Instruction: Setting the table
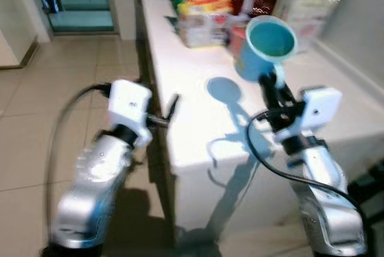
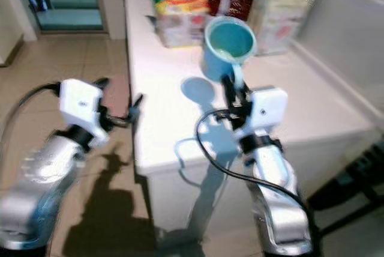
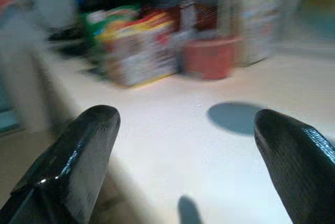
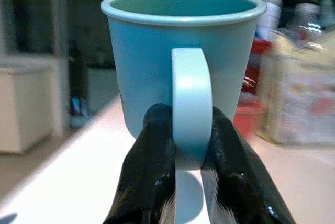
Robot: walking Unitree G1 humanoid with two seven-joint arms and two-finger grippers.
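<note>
In the left eye view our right gripper holds the mug by its handle, raised above the white table, its round shadow on the top below. Our left gripper hovers at the table's near corner. Groceries crowd the far end.

The right eye view shows the same scene; we judge the bare near stretch the best landing spot, so we should lower the mug upright, well short of the groceries, and release only once its base rests flat.

The left wrist view adds that the left fingers stand wide apart, empty.

The right wrist view alone shows both fingers pinching the handle from either side, mug level.
</note>
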